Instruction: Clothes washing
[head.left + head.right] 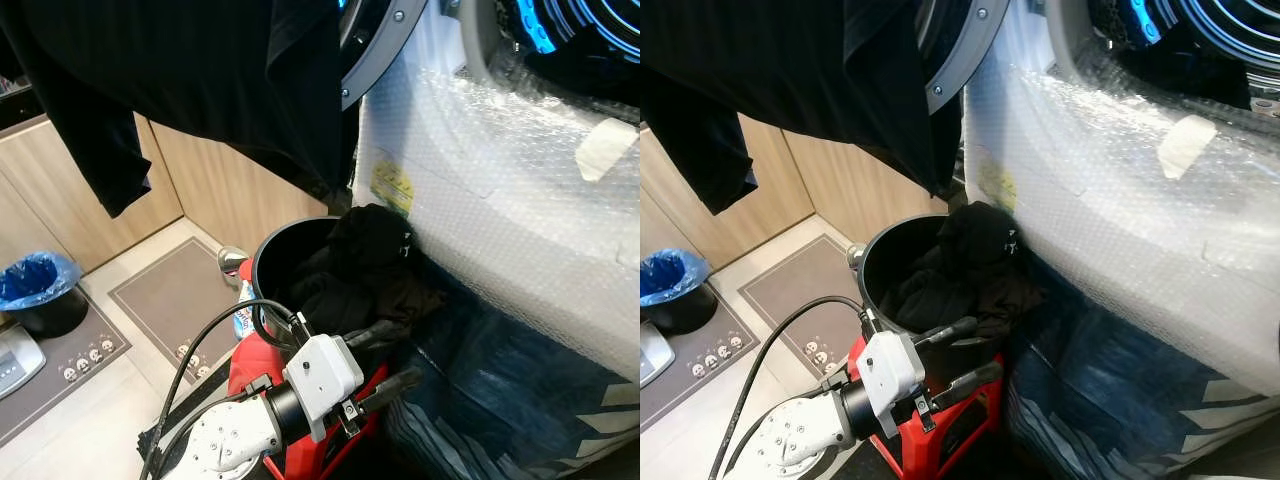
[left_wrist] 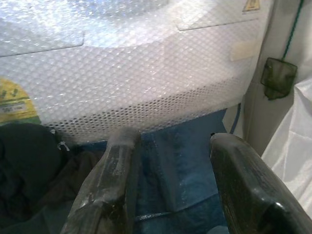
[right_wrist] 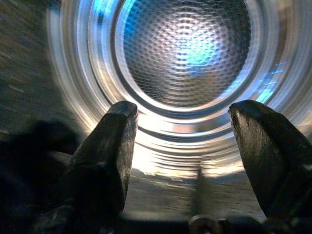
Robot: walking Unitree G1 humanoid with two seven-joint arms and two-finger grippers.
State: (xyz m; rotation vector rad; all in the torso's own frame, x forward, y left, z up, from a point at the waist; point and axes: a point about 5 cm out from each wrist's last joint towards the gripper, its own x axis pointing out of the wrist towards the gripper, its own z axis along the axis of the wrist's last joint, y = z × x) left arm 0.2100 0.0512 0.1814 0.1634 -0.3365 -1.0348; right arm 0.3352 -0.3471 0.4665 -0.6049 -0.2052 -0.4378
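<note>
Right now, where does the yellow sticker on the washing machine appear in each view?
Left eye view: the yellow sticker is near the centre, on the wrapped machine front, just above the dark clothes.
Right eye view: same spot, slightly right of centre.
Left wrist view: at the picture's edge, next to the dark clothes.
Right wrist view: this camera looks into the drum instead.
Shared landmark: the bubble wrap around the sticker.
</note>
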